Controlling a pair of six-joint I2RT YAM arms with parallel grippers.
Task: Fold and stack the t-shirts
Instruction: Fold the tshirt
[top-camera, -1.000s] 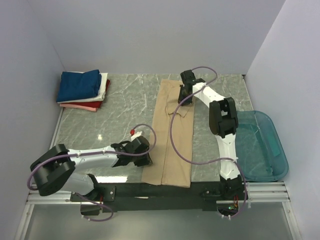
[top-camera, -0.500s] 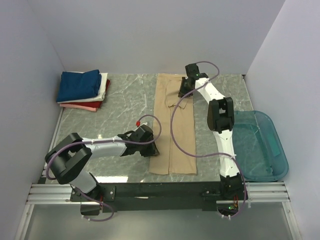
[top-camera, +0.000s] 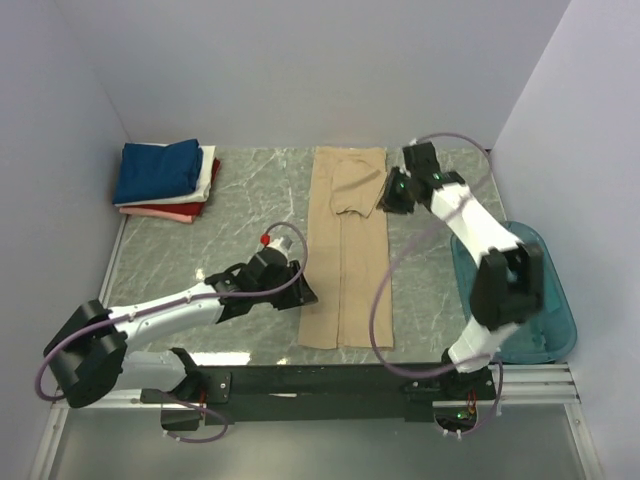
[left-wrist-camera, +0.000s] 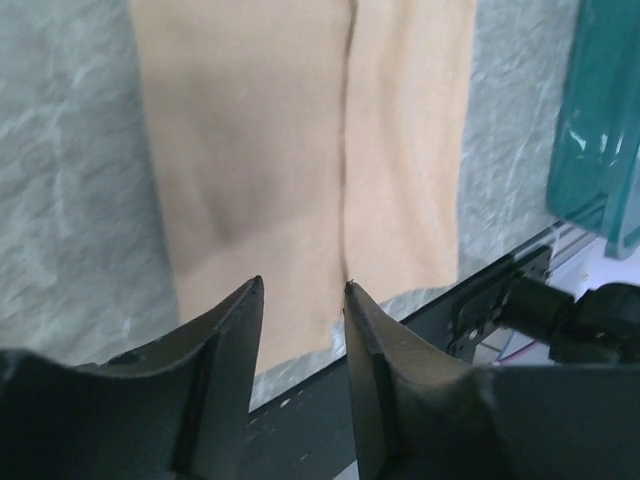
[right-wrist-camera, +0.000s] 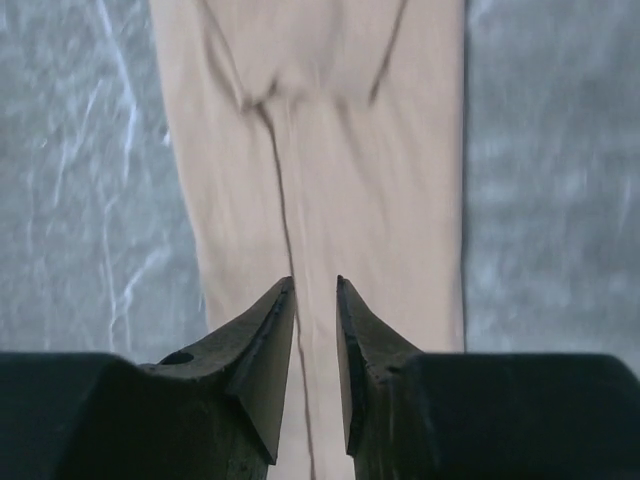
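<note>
Top external view: flat tan cloth t-shirt (top-camera: 345, 265); left gripper (top-camera: 303, 296) near-left, right gripper (top-camera: 386, 200) far-right, both parted and empty.

Just a see-through teal tub (top-camera: 553, 292) at the right edge of the grey marble table (top-camera: 250, 210), pale walls (top-camera: 300, 70) behind it.

The tan t-shirt (top-camera: 345, 250) is soft matt cloth, faintly creased. The tabletop (top-camera: 250, 200) looks like grey veined marble, smooth with a slight sheen. Upper left, the folded t-shirts (top-camera: 165, 178) are matt cloth too. At right, the tub (top-camera: 557, 290) is teal translucent plastic, glossy
</note>
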